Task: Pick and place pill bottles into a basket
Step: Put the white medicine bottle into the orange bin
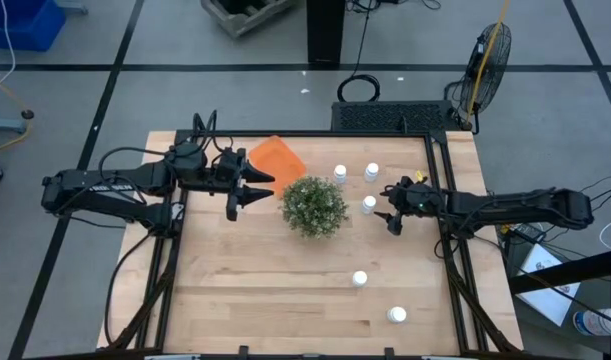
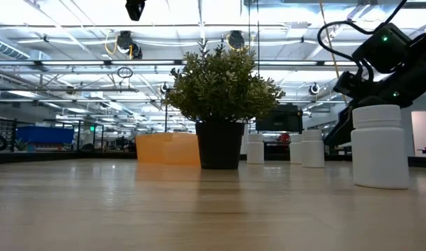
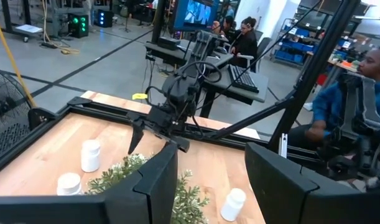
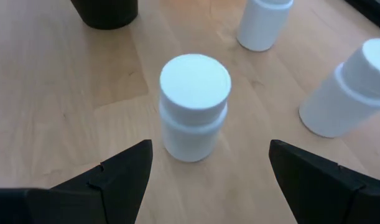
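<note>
Five white pill bottles stand upright on the wooden table: two at the far side, one right of the plant, two nearer the front. The orange basket lies at the far side, left of the plant. My right gripper is open just right of the middle bottle, which stands a little ahead of the fingers, untouched. My left gripper is open and empty above the table, left of the plant.
A green bushy plant in a dark pot stands mid-table between the two grippers. Black rails run along the table's sides. People sit at desks beyond the table. Bare wood lies toward the near edge.
</note>
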### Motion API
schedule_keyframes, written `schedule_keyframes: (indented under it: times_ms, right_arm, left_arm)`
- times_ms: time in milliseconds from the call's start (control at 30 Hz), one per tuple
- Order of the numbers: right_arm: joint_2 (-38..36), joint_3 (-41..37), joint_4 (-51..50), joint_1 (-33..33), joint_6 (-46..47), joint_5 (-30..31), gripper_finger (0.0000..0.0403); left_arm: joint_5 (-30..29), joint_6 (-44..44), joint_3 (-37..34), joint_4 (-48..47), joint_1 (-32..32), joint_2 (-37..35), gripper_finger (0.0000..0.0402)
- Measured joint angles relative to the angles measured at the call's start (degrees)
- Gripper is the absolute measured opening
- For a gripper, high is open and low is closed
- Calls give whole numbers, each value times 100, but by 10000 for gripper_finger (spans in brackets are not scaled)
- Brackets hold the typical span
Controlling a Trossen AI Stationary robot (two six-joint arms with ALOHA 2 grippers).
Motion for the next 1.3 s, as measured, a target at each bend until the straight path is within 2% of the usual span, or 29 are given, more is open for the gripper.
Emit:
schedule_keyframes:
  times_ms: [1067, 1167, 1300]
  right_arm:
    - [2281, -2, 2113, -2, 122, -402, 313]
    - [2425, -2, 2226, 0, 126, -461, 300]
    - [2550, -2, 2419, -1, 126, -471, 258]
  left_arm:
    - [105, -113, 0, 3, 0, 0, 191]
    - [105, -115, 0, 3, 0, 0, 191]
    - [103, -117, 0, 3, 0, 0, 191]
